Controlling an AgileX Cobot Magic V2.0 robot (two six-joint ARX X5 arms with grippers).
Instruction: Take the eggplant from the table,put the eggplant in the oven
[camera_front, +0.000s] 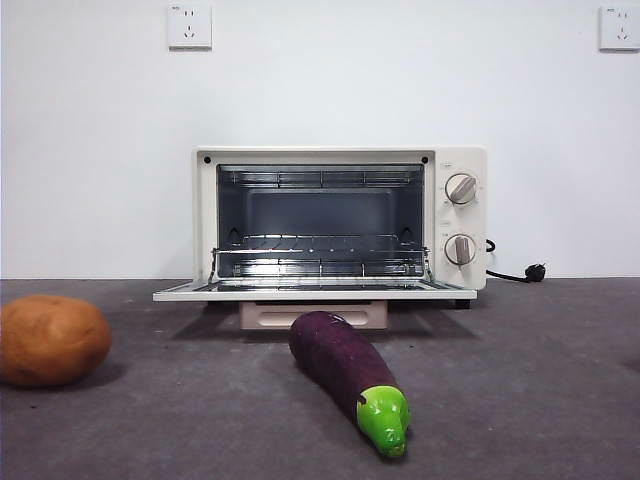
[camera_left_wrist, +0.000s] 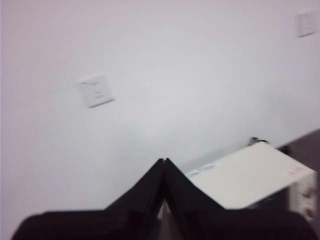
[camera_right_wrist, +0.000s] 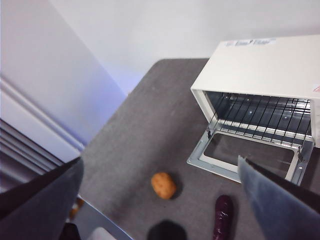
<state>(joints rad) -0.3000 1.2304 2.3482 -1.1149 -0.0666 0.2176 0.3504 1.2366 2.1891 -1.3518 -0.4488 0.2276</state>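
Eggplant cut off at frame edge; oven blurred in left wrist view

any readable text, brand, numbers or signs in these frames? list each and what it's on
No text can be read in any view.
Oven: small marks by the two knobs, too small to read.
Oven top: label strip in the right wrist view, too small; blurred in the left wrist view.
Wall sockets: no legible marking.
Eggplant and potato: none.
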